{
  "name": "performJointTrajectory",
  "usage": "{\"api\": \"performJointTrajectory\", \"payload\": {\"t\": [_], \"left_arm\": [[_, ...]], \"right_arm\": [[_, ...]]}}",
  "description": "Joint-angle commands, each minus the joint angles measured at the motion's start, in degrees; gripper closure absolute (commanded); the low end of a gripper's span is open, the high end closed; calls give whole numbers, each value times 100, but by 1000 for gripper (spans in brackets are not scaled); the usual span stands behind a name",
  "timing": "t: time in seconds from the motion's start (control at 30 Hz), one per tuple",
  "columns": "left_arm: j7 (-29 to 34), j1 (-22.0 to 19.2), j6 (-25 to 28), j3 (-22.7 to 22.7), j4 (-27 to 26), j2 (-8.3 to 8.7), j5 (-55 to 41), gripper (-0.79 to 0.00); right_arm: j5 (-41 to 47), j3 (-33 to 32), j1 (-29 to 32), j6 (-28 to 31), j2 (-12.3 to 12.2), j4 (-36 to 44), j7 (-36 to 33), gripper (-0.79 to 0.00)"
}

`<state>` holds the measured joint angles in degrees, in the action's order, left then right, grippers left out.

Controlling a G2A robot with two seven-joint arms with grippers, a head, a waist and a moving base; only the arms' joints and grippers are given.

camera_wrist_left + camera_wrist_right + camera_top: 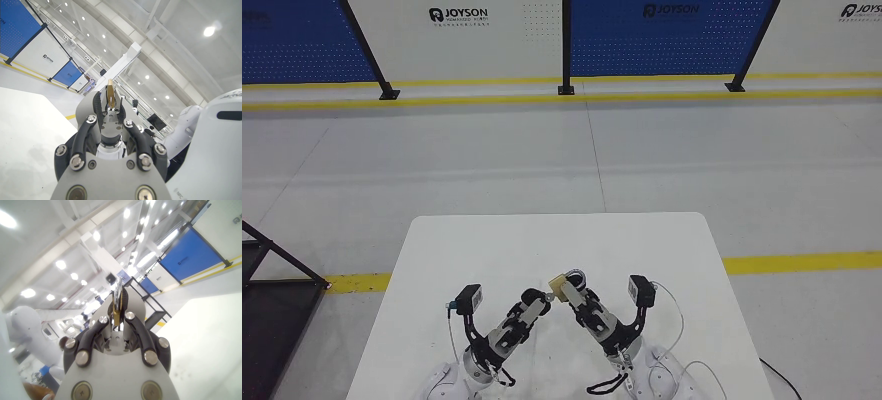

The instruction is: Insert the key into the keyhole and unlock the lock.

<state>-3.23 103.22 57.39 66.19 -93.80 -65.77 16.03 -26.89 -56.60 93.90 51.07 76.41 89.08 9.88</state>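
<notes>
Left hand (110, 99) is part open around the key (110, 89); right hand (120, 299) clamps the lock (116, 317) above the table (492, 250).

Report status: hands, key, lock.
Left hand part open around small brass key. Right hand shut on brass padlock with silver shackle. Key tip inserted in the keyhole. Nothing seen in the way.

The top camera looks down on the table (492, 250) from afar; both wrist cameras, low and close, tilt ceilingward across it.
</notes>
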Motion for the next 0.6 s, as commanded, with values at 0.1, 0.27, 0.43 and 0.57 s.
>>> {"api": "performJointTrajectory", "payload": {"t": [0.1,0.27,0.43,0.57], "left_arm": [[128,-1,-53,26,-62,12,-82,-200],[146,0,-73,47,-95,10,-54,-111],[130,10,-101,54,-118,2,17,0],[113,16,-122,69,-131,-4,91,0]], "right_arm": [[8,16,-8,-2,0,-19,-16,0],[1,38,-21,-20,3,-33,-28,0],[-6,52,-28,-27,6,-39,-16,0],[-2,60,-29,-41,7,-40,-15,0]]}}
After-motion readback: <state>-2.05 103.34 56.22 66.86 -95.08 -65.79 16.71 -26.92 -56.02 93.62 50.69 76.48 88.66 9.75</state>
